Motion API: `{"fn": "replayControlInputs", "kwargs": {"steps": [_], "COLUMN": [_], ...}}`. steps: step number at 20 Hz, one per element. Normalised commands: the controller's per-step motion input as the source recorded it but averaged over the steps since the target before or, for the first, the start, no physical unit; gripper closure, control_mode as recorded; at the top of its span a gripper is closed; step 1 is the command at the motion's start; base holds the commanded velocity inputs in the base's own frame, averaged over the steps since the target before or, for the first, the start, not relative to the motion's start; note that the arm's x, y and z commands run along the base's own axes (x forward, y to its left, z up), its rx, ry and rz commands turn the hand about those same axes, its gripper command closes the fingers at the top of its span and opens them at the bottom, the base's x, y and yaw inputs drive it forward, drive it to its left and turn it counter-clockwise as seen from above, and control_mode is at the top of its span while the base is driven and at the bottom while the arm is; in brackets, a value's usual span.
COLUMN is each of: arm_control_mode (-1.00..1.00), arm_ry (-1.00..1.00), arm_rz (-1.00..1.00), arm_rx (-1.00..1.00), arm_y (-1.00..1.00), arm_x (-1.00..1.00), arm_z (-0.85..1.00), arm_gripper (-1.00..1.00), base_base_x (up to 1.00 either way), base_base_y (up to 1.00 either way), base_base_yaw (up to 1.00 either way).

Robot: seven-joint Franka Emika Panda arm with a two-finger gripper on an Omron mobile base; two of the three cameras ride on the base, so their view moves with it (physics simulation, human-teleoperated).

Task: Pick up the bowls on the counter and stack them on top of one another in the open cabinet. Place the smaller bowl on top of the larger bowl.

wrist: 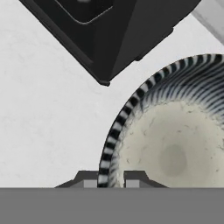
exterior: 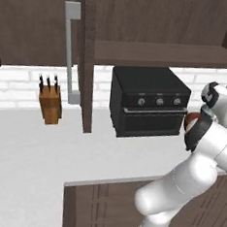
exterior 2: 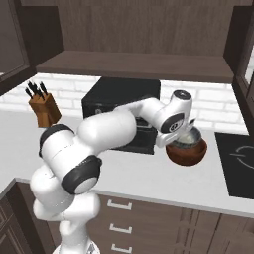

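A: Since the fingers [wrist: 111, 180] are pinched on the rim of the smaller bowl [wrist: 175, 144], this reads as the carry step.

B: Anything in it?

A: Nothing. The larger bowl [exterior 2: 187, 153] sits directly beneath them on the worktop [exterior 2: 144, 173]; whether the bowls touch, can't tell.

B: Next?

A: Probably lower the smaller bowl into the larger bowl and let go.

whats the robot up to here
The arm's hand is shut on the rim of the small grey bowl, its fingertips straddling the striped edge. In the right base view that bowl sits just above or inside the larger brown bowl, right of the black oven, over the counter. The open cabinet's shelf has no bowls yet.
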Motion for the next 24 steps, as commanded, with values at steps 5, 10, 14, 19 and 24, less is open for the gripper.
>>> {"fn": "replayControlInputs", "kwargs": {"steps": [5, 10, 14, 19, 24], "arm_control_mode": [-1.00, -1.00, -1.00, -1.00, -1.00], "arm_ry": [0.01, 0.00, 0.00, 0.00, 0.02], "arm_rz": [0.06, 0.06, 0.07, 0.06, 0.00], "arm_rx": [0.00, 0.00, 0.00, 0.00, 0.01], "arm_y": [-0.14, -0.22, -0.42, -0.39, 0.00], "arm_x": [0.49, 0.60, 0.51, 0.47, 0.07], "arm_z": [-0.22, -0.24, -0.37, -0.14, 0.42], "arm_gripper": [1.00, 1.00, 1.00, -1.00, -1.00], "base_base_x": [0.00, 0.00, 0.00, 0.00, 0.00], "base_base_y": [0.00, 0.00, 0.00, 0.00, 0.00], "base_base_yaw": [0.00, 0.00, 0.00, 0.00, 0.00]}}
